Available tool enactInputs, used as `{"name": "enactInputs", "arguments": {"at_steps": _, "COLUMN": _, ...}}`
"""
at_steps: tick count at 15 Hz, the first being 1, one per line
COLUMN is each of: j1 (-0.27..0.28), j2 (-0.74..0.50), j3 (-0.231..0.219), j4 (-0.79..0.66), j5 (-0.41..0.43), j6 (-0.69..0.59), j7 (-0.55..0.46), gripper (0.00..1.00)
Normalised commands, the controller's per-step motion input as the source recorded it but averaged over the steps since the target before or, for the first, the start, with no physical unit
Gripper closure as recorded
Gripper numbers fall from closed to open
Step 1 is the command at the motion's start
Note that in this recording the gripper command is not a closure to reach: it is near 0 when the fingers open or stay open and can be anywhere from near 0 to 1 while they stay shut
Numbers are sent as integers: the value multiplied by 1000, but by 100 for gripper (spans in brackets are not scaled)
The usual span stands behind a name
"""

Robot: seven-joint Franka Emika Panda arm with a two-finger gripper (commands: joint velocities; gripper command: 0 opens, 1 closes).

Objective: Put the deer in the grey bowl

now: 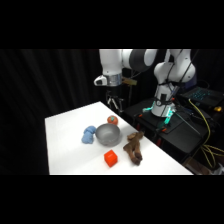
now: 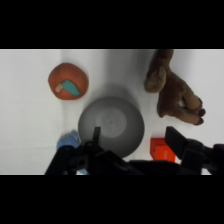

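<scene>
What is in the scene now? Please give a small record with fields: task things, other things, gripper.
deer: dark brown, lying on the table beside the bowl, not in it
grey bowl: upright, nothing inside
blue soft toy: touching the bowl's far side from the deer
red-orange ball: behind the bowl
orange-red cube: in front of the bowl
gripper: above the bowl, fingers open, holding nothing

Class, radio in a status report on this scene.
End effector open, high above grey bowl. Deer on table beside bowl, untouched. Nothing blocking.
</scene>
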Motion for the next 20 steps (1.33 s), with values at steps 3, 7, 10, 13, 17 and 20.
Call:
{"name": "enactInputs", "arguments": {"at_steps": 3, "j1": 31, "j2": -327, "j3": 59, "j4": -524, "j5": 56, "j6": 312, "j7": 46, "gripper": 0}}
{"name": "enactInputs", "arguments": {"at_steps": 7, "j1": 104, "j2": -113, "j3": 72, "j4": -394, "j5": 221, "j6": 525, "j7": 23, "gripper": 0}}
{"name": "enactInputs", "arguments": {"at_steps": 10, "j1": 154, "j2": 137, "j3": 35, "j4": -173, "j5": 463, "j6": 570, "j7": -130, "gripper": 0}}
{"name": "enactInputs", "arguments": {"at_steps": 13, "j1": 142, "j2": 192, "j3": 32, "j4": -133, "j5": 527, "j6": 519, "j7": -268, "gripper": 0}}
{"name": "enactInputs", "arguments": {"at_steps": 17, "j1": 67, "j2": 316, "j3": 82, "j4": 3, "j5": 502, "j6": 441, "j7": -359, "gripper": 0}}
{"name": "enactInputs", "arguments": {"at_steps": 20, "j1": -51, "j2": 357, "j3": 193, "j4": 13, "j5": 445, "j6": 440, "j7": -375, "gripper": 0}}
